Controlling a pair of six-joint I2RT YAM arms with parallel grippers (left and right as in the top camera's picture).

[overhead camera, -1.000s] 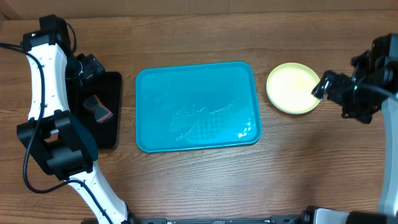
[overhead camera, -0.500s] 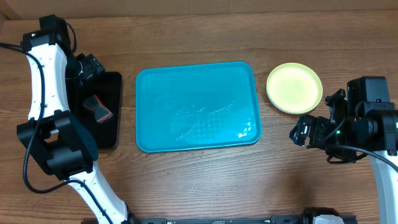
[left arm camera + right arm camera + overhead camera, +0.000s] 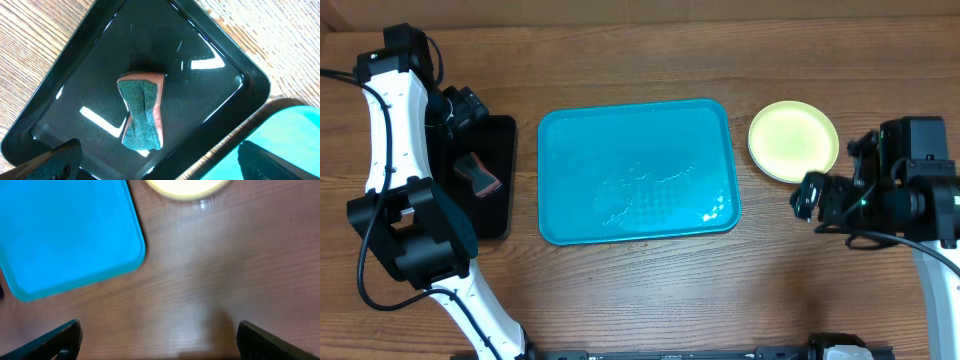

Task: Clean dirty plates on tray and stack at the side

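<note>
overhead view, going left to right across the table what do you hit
black tray → turquoise tray → yellow-green plate

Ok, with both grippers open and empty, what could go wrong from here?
The open right gripper sits near the yellow-green plate; a careless swing could knock it. The sponge lies flat in the glossy black tray under the open left gripper, so a shallow pinch might skid it.
</note>
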